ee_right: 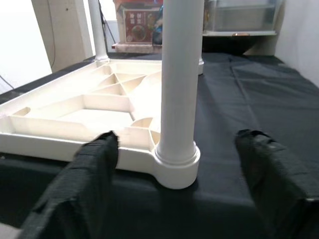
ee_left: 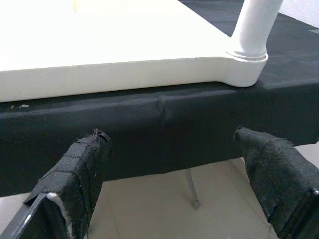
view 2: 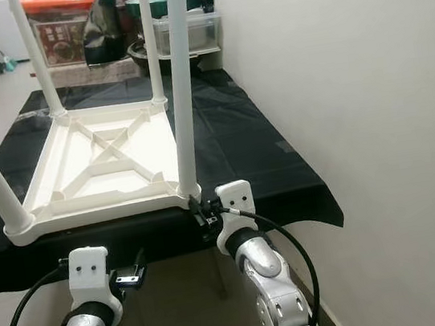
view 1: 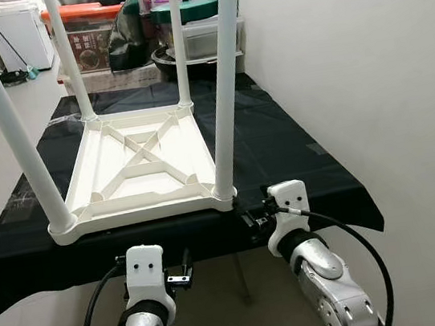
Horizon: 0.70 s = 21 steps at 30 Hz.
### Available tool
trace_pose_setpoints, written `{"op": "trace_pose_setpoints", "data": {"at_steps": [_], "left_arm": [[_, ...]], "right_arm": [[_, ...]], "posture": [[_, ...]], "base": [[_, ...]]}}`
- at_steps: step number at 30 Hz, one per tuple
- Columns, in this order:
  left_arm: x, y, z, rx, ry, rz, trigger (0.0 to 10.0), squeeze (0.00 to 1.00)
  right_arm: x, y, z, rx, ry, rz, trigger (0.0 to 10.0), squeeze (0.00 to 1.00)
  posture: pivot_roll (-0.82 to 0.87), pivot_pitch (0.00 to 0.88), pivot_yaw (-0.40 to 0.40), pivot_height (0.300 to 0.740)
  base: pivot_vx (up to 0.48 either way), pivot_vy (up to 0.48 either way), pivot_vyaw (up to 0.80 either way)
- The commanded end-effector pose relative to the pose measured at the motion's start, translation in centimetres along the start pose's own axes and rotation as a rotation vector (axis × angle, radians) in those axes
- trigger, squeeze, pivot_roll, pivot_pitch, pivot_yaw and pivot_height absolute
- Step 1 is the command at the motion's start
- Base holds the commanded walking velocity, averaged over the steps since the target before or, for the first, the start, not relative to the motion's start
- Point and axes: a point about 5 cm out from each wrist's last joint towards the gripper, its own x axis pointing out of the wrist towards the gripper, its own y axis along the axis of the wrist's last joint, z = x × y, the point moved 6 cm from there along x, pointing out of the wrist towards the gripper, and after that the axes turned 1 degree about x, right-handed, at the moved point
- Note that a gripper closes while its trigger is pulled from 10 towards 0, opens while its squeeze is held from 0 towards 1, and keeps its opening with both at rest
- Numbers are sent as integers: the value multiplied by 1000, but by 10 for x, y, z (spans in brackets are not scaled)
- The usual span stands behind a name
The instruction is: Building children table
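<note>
While the right gripper (ee_right: 174, 164) sits at the near edge of the black-draped work table (view 1: 294, 132), its two padded fingers (ee_right: 92, 164) are spread wide with the near right leg (ee_right: 179, 74) standing beyond their tips, not touched by either. That leg runs straight up, its long axis vertical, its collar seated in the corner socket of the upturned white children's table (view 1: 140, 162), which lies tabletop-down left of centre in the head frames. By my reading the right arm is the nearer one to this leg; in the left eye view it comes up in the lower right, just beside that corner. The left gripper (ee_left: 184, 164), lower centre-left of the head frames, hangs below the table edge, fingers also spread and empty, aimed at the cloth's hanging front. All four legs appear socketed, though the far two sockets are small, the far left leg's top is cropped, and whether any leg is fully seated cannot be told.
</note>
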Motion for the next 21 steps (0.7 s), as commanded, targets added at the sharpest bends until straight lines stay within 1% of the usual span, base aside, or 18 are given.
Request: {"op": "trace_pose_setpoints", "data": {"at_steps": [1,2,4,5,6,7,8,9,10,11,12,13,14,15,16,18,20,21], "left_arm": [[-2,4,4,8,2,23,10000,0],[-2,4,4,8,2,23,10000,0],[-4,10,-1,24,31,52,10000,0],[-4,10,-1,24,31,52,10000,0],[-7,19,-6,66,51,91,10000,0],[-9,24,-9,97,66,107,10000,0],[-9,24,-9,97,66,107,10000,0],[-11,30,-21,124,117,126,10000,0],[-13,34,-29,139,154,138,10000,0],[-13,34,-29,139,154,138,10000,0],[-15,38,-44,157,214,147,10000,0],[-17,42,-58,159,261,154,10000,0],[-17,42,-58,159,261,154,10000,0],[-17,45,-71,167,306,161,10000,0],[-17,47,-80,168,333,163,10000,0],[-17,47,-80,168,333,163,10000,0],[-14,54,-90,179,368,183,10000,0],[-14,54,-90,179,368,183,10000,0]], "right_arm": [[1,0,0,-8,4,-6,10000,0],[1,0,0,-8,4,-6,10000,0],[-5,-10,-1,-41,13,-42,10000,0],[-5,-10,-1,-41,13,-42,10000,0],[-13,-17,1,-73,7,-63,10000,0],[-16,-18,6,-64,-8,-69,10000,0],[-16,-18,6,-64,-8,-69,10000,0],[-20,-19,27,-75,-92,-74,10000,0],[-23,-20,42,-82,-153,-77,10000,0],[-23,-20,42,-82,-153,-77,10000,0],[-28,-19,68,-89,-263,-80,10000,0],[-32,-18,90,-107,-361,-84,10000,0],[-32,-18,90,-107,-361,-84,10000,0],[-36,-16,106,-112,-434,-81,10000,0],[-39,-14,116,-117,-482,-78,10000,0],[-39,-14,116,-117,-482,-78,10000,0],[-38,-12,121,-109,-510,-66,10000,0],[-38,-12,121,-109,-510,-66,10000,0]], "posture": [[167,0,-87,740],[167,0,-87,740],[166,0,-86,740],[166,0,-86,740],[166,0,-82,740],[167,0,-83,740],[167,0,-83,740],[155,0,-82,740],[153,0,-82,740],[153,0,-82,740],[148,0,-84,740],[151,0,-77,740],[151,0,-77,740],[150,0,-72,740],[156,0,-72,740],[156,0,-72,740],[164,0,-76,740],[164,0,-76,740]], "base": [[0,0,0],[0,0,0],[0,0,0],[0,0,0],[0,0,0],[0,0,0],[0,0,0],[0,0,0],[0,0,0],[0,0,0],[0,0,0],[0,0,0],[0,0,0],[0,0,0],[0,0,0],[0,0,0],[137,0,0],[274,0,0]]}}
